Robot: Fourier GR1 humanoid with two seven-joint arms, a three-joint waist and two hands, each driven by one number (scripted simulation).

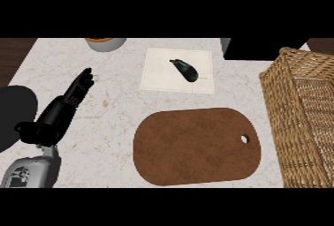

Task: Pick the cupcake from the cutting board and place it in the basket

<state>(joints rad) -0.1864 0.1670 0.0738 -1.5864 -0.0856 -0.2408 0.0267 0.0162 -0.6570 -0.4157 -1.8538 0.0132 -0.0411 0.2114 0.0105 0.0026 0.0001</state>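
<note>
1. No cupcake shows anywhere in the head view. The cutting board (198, 146), where the task says it should sit, lies bare on the counter, its brown top uncovered from edge to edge.

2. The board lies flat at the middle of the view with its hanging hole toward the right, the side facing the basket (303, 110). The two stand just beside each other, so a carry between them would be short.

3. The wicker basket fills the right edge. Only its near wall and part of its inside show; whether the cupcake lies in it I cannot tell, as most of the inside is cut off by the view's edge.

4. The right hand is not in view. Judging from the bare board, it may hold the cupcake somewhere out of frame, or the cupcake may already be in the basket; the view settles neither.

5. The left hand (77, 92) rests at the left over the counter, fingers straight and pointing up the view, holding nothing. It looks parked there to keep clear of the work on the right.

6. Behind the board lies a white napkin (178, 70) with a dark eggplant (184, 69) on it, apart from the board. A grey cup (105, 43) with an orange inside stands at the far edge, and a dark round shape (14, 114) sits at the left edge.
</note>
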